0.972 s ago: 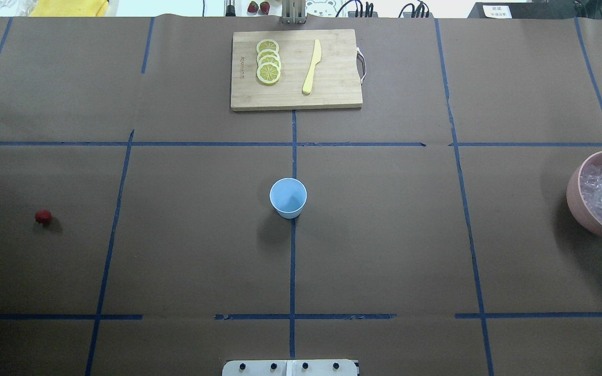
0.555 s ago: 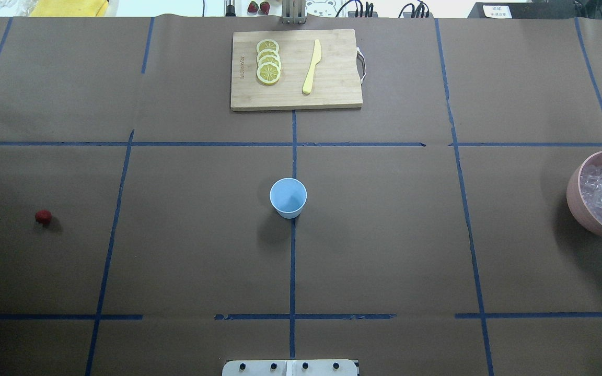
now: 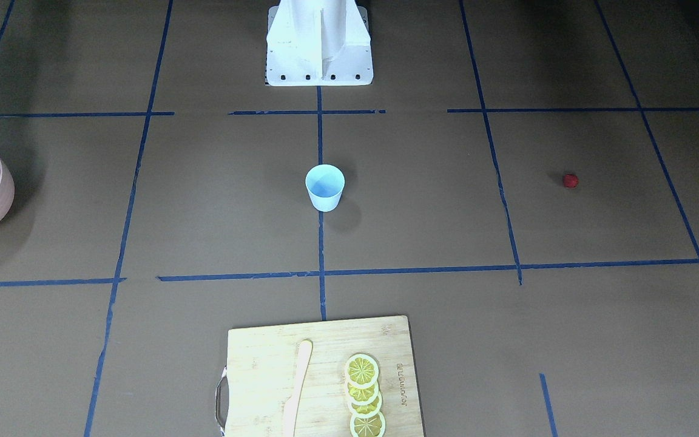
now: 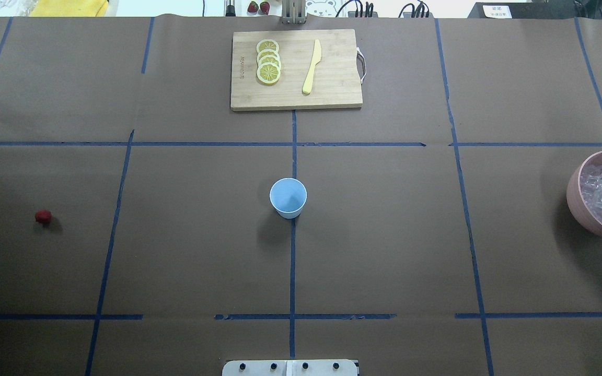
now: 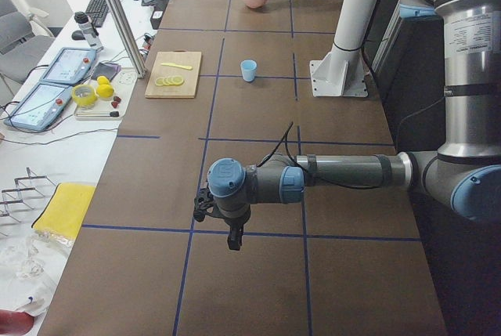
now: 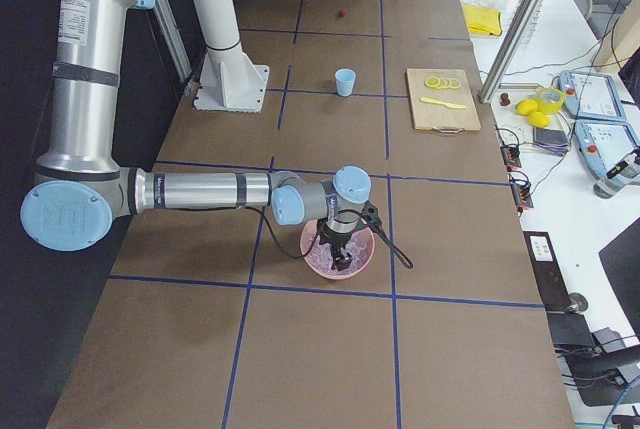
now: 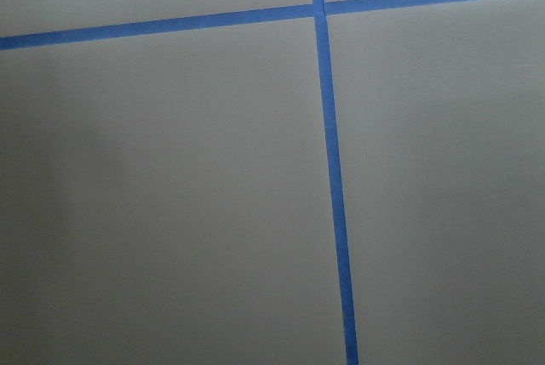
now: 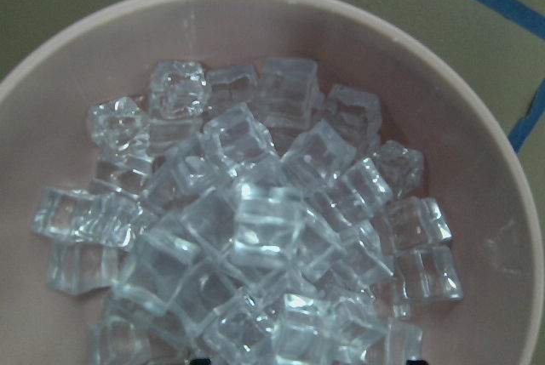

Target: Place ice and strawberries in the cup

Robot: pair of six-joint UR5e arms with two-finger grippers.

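1. Brown paper gridded with blue tape covers the bench (image 4: 384,235); the cup (image 4: 288,197) stands upright at its centre, and its interior looks empty in the overhead view
2. Task items: the ice (image 8: 255,229) is heaped in the pink bowl (image 4: 575,193) at the bench's right end, and the single strawberry (image 4: 43,216) lies on the paper at the left end. Both are well apart from the cup
3. Step in hand, as judged: the first pick of ice; nothing has yet gone into the cup
4. Right arm: the forearm lies low and level and the wrist is turned down, so the right gripper (image 6: 340,249) hangs over the bowl just above the cubes. In the wrist view two dark fingertips (image 8: 199,362) show at the bottom edge, set apart with cubes between them, and nothing is clamped
5. Left arm: it is stretched level and low, and the left gripper (image 5: 233,238) points down above bare paper beside a tape crossing. Whether its fingers are apart or together cannot be told, and no strawberry shows in its wrist view
6. Next move, as judged: lower into the heap, close on one cube, lift clear of the rim and carry it to the cup. Glassy cubes are likely to slip or scatter
7. Not part of the task: the cutting board (image 4: 296,70) with lemon slices (image 4: 268,61), at the far edge
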